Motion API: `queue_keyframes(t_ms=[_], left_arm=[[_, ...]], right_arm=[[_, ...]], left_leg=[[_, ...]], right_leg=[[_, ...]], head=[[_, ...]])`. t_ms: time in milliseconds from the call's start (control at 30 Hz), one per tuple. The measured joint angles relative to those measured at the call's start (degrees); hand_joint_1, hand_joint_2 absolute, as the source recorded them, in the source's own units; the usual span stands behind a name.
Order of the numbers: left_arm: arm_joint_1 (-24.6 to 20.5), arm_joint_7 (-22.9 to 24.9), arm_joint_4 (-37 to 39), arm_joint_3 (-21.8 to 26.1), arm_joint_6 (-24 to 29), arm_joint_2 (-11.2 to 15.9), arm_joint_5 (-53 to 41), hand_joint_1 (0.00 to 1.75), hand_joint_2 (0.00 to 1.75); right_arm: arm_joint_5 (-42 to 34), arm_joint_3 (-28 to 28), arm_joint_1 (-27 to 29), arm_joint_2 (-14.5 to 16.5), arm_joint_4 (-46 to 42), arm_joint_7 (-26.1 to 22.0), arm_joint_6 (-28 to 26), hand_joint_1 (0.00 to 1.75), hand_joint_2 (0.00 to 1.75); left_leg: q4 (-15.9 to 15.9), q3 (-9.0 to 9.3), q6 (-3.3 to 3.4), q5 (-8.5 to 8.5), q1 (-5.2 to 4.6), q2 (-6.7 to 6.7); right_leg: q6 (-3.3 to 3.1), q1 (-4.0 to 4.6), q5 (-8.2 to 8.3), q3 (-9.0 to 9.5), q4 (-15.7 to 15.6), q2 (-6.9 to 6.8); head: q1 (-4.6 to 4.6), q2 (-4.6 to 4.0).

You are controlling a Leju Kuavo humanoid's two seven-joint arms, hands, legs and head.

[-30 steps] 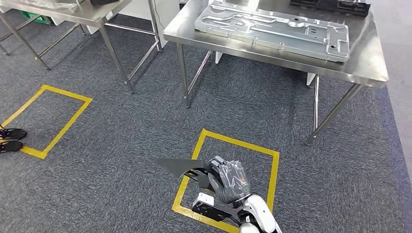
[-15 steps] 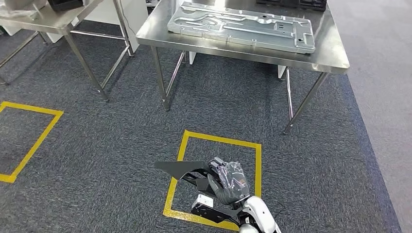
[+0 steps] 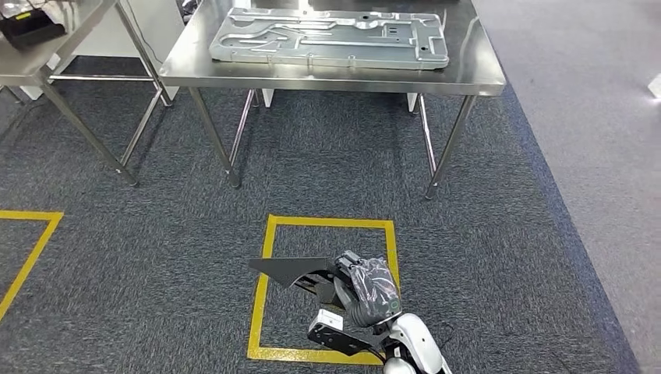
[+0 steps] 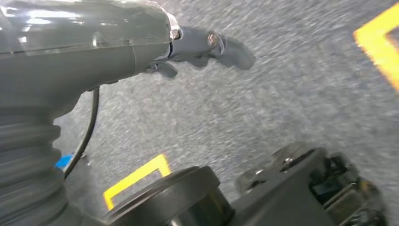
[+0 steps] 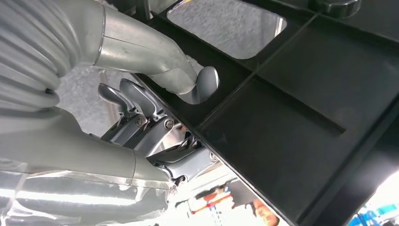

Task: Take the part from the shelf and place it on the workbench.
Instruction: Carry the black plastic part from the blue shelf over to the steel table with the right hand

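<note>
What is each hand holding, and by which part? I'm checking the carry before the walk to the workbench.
The right hand grips the flat black part at its near edge, thumb pressing on one face. The left hand holds nothing.

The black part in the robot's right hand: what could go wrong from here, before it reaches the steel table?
1. The right hand grips the black part near one end, and the long flat tip sticks out sideways. It may tilt or slip while the robot walks.
2. The workbench already carries a large metal plate over most of its top. Little bare surface remains, so the part might land on the plate or near an edge.
3. That protruding tip could catch a table leg on approach.
</note>
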Motion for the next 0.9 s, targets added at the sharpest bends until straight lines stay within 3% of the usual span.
queue_keyframes(t_ms=[33, 67, 100, 133, 200, 267, 333, 367, 433, 500, 567, 633, 700, 767, 833, 900], left_arm=[[-0.1, -0.1, 0.0, 0.0, 0.0, 0.0, 0.0, 0.00, 1.75], [-0.2, -0.1, 0.0, 0.0, 0.0, 0.0, 0.0, 0.00, 1.75], [-0.2, -0.1, 0.0, 0.0, 0.0, 0.0, -0.1, 0.00, 1.75], [-0.2, -0.1, 0.0, 0.0, 0.0, 0.0, -0.1, 0.00, 1.75], [-0.1, -0.1, 0.0, 0.0, -0.1, 0.0, -0.2, 0.00, 1.75], [0.0, -0.1, 0.0, 0.0, -0.2, 0.1, -0.5, 0.00, 1.75], [-0.1, -0.1, 0.0, -0.1, -0.2, 0.0, -0.6, 0.00, 1.75], [-0.2, -0.1, 0.0, -0.1, -0.2, -0.1, -0.6, 0.00, 1.75], [-0.1, -0.1, 0.0, -0.1, -0.2, -0.3, -0.7, 0.00, 1.75], [0.0, -0.1, 0.0, -0.2, -0.2, -0.3, -0.7, 0.00, 1.75], [0.1, -0.1, 0.0, -0.2, -0.3, -0.3, -0.6, 0.00, 1.75], [0.1, -0.1, 0.0, -0.2, -0.4, -0.3, -0.6, 0.00, 1.75], [0.1, -0.1, 0.0, -0.2, -0.4, -0.3, -0.6, 0.00, 1.75], [0.1, -0.1, 0.0, -0.2, -0.4, -0.4, -0.6, 0.00, 1.75], [0.1, -0.3, 0.0, -0.2, -0.6, -0.4, -0.5, 0.00, 1.75], [0.1, -0.5, 0.0, -0.2, -1.0, -0.4, -0.3, 0.00, 1.75]], right_arm=[[0.0, 0.0, 0.0, 0.0, 0.0, 0.0, 0.0, 1.75, 1.75], [0.0, 0.0, 0.0, 0.0, 0.0, 0.0, 0.1, 1.75, 1.75], [0.0, 0.0, 0.0, 0.0, 0.0, 0.0, 0.1, 1.75, 1.75], [0.1, 0.0, 0.0, 0.0, 0.1, 0.1, 0.2, 1.75, 1.75], [0.2, 0.0, 0.0, 0.1, 0.1, 0.1, 0.2, 1.75, 1.75], [0.3, 0.0, 0.0, 0.1, 0.1, 0.2, 0.2, 1.75, 1.75], [0.5, 0.0, 0.2, 0.1, 0.1, 0.2, 0.2, 1.75, 1.75], [0.5, 0.0, 0.2, 0.1, 0.1, 0.2, 0.2, 1.75, 1.75], [0.6, 0.0, 0.2, 0.1, 0.0, 0.2, 0.1, 1.75, 1.75], [0.8, 0.0, 0.1, 0.1, 0.0, 0.2, 0.1, 1.75, 1.75], [1.0, 0.0, 0.1, 0.1, 0.0, 0.1, 0.0, 1.75, 1.75], [1.2, 0.0, 0.2, 0.1, 0.1, 0.0, -0.2, 1.75, 1.75], [1.3, 0.0, 0.2, 0.1, 0.1, 0.0, -0.2, 1.75, 1.75], [1.4, 0.0, 0.1, 0.1, 0.1, -0.1, -0.3, 1.75, 1.75], [1.8, 0.0, 0.0, 0.1, 0.0, -0.1, -0.7, 1.75, 1.75], [2.2, 0.0, -0.3, 0.0, -0.1, -0.1, -1.1, 1.75, 1.75]], left_leg=[[3.3, -1.68, -0.02, -1.02, -0.01, -0.30], [4.9, -2.61, 0.00, -0.93, -0.01, -0.42], [4.2, -2.47, 0.11, 0.37, -0.01, -0.47], [1.3, -1.38, 0.30, 2.56, -0.01, -0.71], [-6.4, 1.62, 0.92, 6.52, 0.02, -2.63], [-10.3, 3.11, 1.44, 7.55, -0.06, -4.30], [-10.9, 3.32, 1.88, 7.49, -0.09, -3.89], [-11.2, 3.45, 2.22, 7.69, 0.00, -3.39], [-11.9, 3.74, 2.94, 8.08, 0.28, -2.29], [-12.0, 3.80, 3.27, 8.12, 0.19, -1.29], [-12.0, 3.79, 3.28, 8.03, 0.13, -0.52], [-12.0, 3.81, 3.23, 7.98, 0.14, -0.20], [-12.0, 3.83, 3.20, 7.96, 0.14, -0.17], [-12.0, 3.91, 3.11, 7.90, 0.14, -0.08], [-11.8, 4.20, 2.59, 7.44, -0.01, 0.08], [-11.6, 4.43, 2.40, 6.99, -0.24, 0.20]], right_leg=[[-0.08, 0.09, -0.03, 0.03, 0.0, 0.59], [-0.11, 0.16, -0.05, 0.08, 0.1, 1.27], [-0.11, 0.21, -0.08, 0.16, 0.1, 2.00], [-0.07, 0.23, -0.12, 0.27, 0.2, 2.79], [0.19, 0.27, -0.24, 0.25, 0.5, 4.23], [0.79, 0.18, -0.16, -0.20, 0.8, 5.32], [1.59, 0.06, 0.13, -0.54, 0.6, 6.24], [1.90, 0.08, 0.05, -0.64, 0.7, 5.97], [2.37, 0.25, -1.68, -1.98, 3.4, 3.74], [2.73, 0.06, -5.18, -5.44, 10.4, 1.06], [3.12, -0.31, -7.09, -8.46, 16.4, 0.22], [3.31, -0.54, -6.93, -9.23, 17.8, 0.06], [3.34, -0.59, -6.63, -9.09, 17.5, 0.03], [3.37, -0.72, -5.25, -7.94, 15.3, -0.04], [3.13, -0.85, -1.93, -3.48, 6.9, -0.55], [2.70, -0.68, 0.07, -0.03, 0.3, -0.88]], head=[[0.00, 0.00], [0.00, 0.00], [0.00, 0.00], [0.00, 0.00], [0.00, 0.00], [0.00, 0.00], [0.01, 0.00], [0.01, 0.00], [0.02, 0.00], [0.01, 0.00], [0.01, 0.00], [0.02, 0.00], [0.02, 0.00], [0.01, 0.00], [0.01, 0.00], [0.01, 0.00]])
